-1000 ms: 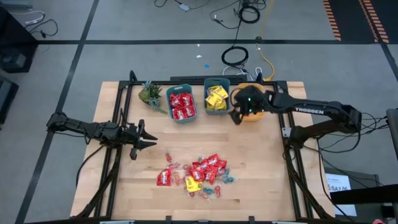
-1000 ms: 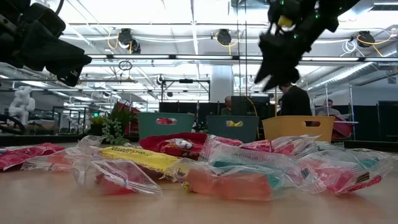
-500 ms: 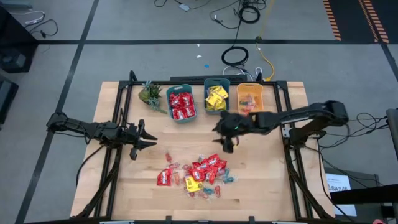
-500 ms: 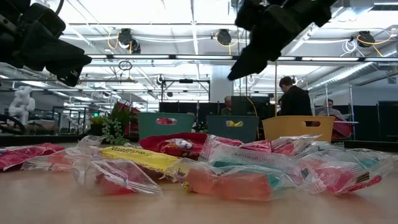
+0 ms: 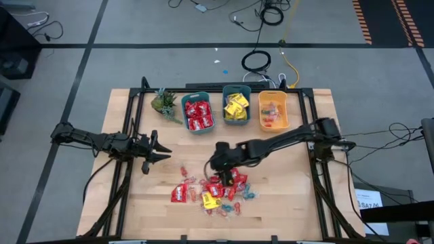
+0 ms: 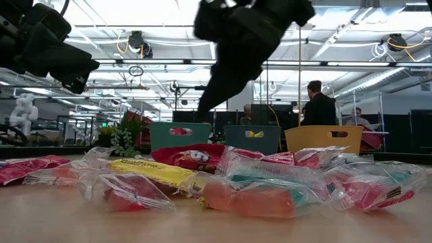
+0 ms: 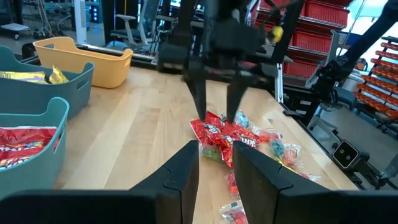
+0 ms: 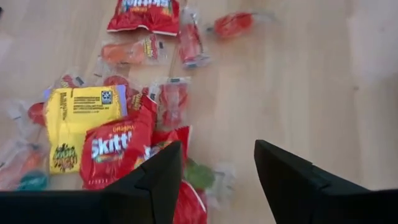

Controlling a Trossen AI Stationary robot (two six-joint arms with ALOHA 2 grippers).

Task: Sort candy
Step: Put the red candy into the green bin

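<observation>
Many candies (image 5: 215,190) lie piled on the table (image 5: 298,196) front-center, more sorted into three bins (image 5: 234,106) at the back. Right gripper (image 5: 218,167) hangs over the pile's back edge, fingers apart, empty. Left gripper (image 5: 160,150) waits off to the left, fingers slightly apart, empty.

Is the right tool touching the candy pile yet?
Apart. The low view shows the right tool hanging well above the candy pile, with background visible between them. Its fingers are open and empty.
</observation>
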